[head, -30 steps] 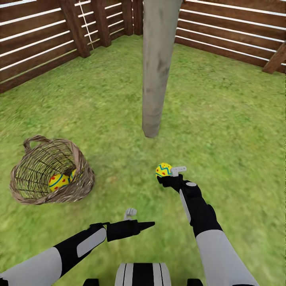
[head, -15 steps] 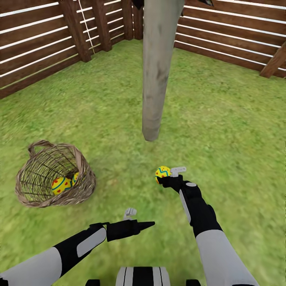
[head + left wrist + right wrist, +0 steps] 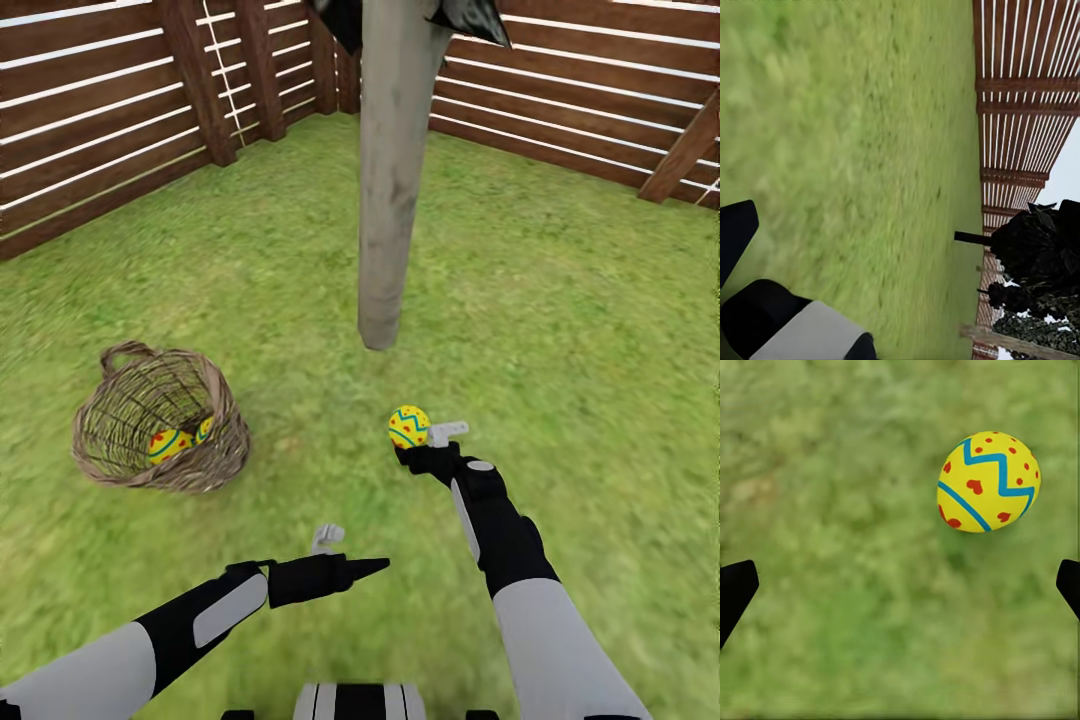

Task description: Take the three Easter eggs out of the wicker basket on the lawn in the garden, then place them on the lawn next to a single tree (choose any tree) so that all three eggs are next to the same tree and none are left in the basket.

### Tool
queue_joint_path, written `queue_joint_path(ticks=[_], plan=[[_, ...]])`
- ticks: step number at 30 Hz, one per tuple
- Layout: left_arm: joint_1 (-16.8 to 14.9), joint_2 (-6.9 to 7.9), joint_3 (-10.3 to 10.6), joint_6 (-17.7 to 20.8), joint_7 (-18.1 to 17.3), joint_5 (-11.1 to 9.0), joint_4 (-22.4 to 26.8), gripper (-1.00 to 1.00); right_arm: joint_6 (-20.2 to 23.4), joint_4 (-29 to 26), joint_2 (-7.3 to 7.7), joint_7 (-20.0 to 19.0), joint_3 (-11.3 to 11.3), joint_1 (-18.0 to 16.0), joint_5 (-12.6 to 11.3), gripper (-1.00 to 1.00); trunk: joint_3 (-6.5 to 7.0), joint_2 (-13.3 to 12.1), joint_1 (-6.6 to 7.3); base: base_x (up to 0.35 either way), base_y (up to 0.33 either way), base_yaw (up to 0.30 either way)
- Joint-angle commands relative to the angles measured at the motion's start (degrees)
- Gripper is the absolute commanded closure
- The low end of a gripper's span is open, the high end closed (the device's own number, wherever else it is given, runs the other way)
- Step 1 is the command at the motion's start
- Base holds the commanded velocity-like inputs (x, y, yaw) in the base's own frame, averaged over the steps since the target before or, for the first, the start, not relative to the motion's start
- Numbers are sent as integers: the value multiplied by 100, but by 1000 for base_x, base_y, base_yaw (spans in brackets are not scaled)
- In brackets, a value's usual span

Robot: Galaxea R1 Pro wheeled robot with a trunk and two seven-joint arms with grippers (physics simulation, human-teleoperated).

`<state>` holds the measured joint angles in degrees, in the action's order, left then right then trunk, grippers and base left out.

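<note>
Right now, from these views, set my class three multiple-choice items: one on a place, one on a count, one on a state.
1. Seen from the head, where is the basket from the trunk?
A. to its left
B. to its right
C. leaning on it

2. How many eggs lie in the basket?
A. one
B. two
C. three

3. The right hand is:
A. shut on an egg
B. shut on the basket's rim
C. open

Answers:
1 A: the basket sits left of the trunk, apart from it.
2 B: two show through the weave.
3 C: its fingertips stand far apart, and neither touches the third egg.
</note>
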<state>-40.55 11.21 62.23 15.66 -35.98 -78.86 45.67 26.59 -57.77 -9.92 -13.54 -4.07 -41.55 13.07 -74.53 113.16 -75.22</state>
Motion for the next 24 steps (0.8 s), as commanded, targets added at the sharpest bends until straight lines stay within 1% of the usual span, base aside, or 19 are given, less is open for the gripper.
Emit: queue_joint_path(ticks=[1, 24], plan=[[-6, 4, 18, 39, -5, -59, 3, -100, 22, -7, -8, -53, -24, -2, 59, -100, 25, -40, 23, -35, 0, 0], [-6, 13, 8, 34, -5, -83, -8, -100, 22, -6, -8, -53, -24, -2, 59, -100, 649, -962, 529, -2, 0, 0]])
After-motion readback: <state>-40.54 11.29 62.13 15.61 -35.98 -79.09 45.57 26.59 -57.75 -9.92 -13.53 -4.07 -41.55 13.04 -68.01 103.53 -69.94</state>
